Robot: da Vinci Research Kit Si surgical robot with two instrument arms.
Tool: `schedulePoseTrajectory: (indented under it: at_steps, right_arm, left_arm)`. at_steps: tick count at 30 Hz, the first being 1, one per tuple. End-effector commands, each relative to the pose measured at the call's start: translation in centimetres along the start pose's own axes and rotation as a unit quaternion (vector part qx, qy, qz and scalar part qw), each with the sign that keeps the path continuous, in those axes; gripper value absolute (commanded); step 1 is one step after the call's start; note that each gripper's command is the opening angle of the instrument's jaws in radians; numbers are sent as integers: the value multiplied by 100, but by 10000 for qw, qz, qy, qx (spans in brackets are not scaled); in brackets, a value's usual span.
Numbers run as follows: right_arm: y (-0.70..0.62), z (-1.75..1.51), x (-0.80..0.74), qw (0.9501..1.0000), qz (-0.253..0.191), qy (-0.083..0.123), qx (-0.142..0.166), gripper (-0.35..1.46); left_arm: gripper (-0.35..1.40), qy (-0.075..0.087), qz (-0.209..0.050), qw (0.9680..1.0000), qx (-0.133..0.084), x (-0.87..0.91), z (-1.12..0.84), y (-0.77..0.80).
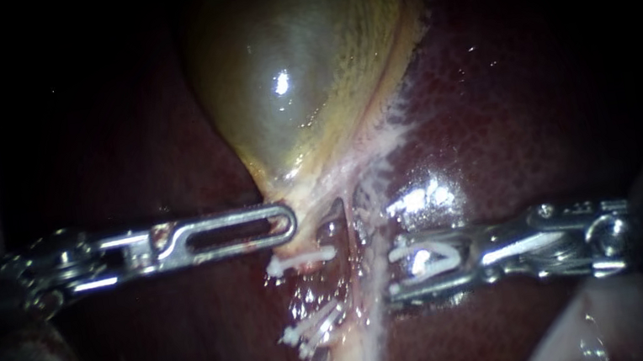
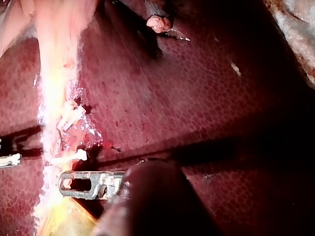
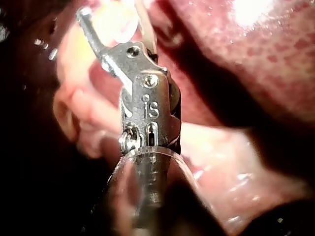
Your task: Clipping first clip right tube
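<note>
The greenish gallbladder [image 1: 298, 82] hangs at the top, narrowing to a pale neck. My left instrument [image 1: 290, 222] comes in level, and its slotted jaws are shut on the neck tissue; they also show in the left wrist view [image 2: 63, 183]. Two pale tubes run down from the neck, the left one cut through between its clips. The left tube carries a white clip [image 1: 299, 259] and more clips [image 1: 313, 326] lower down. My right instrument [image 1: 395, 273] holds a white open clip [image 1: 427, 258] between its spread jaws, tips just right of the right tube [image 1: 373, 283]. In the right wrist view its jaws [image 3: 113, 22] point at pale tissue.
Dark red liver [image 1: 516, 117] surrounds the tubes and lies under both shafts. Wet, glistening tissue sits between the tubes [image 1: 338, 289]. A pale fold [image 1: 583, 337] rises at the lower right. A small pink lump [image 2: 158, 23] lies far ahead of my left instrument.
</note>
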Motion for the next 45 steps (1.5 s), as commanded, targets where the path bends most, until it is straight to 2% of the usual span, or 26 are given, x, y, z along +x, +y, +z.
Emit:
schedulePoseTrajectory:
  at_steps: [1,5,18,24,34,45]
  right_arm:
    - [1,1,-1,10000,89,14,11,58]
    - [6,3,-3,9995,294,-58,-42,58]
    - [18,13,-6,9993,312,-178,-110,57]
    - [24,28,-6,9987,365,-336,-118,55]
    - [29,44,-3,9986,335,-420,14,53]
    - [54,54,-7,9978,305,-577,-111,53]
  left_arm:
    - [-35,0,-6,10000,-2,0,-1,1]
    - [-35,0,-12,10000,-2,0,-2,3]
    - [-35,-29,-34,10000,16,0,-13,13]
    - [-35,-22,-42,10000,23,1,-16,16]
    - [-35,-20,-44,10000,25,0,-16,17]
    - [-35,-31,-78,10000,36,1,-16,18]
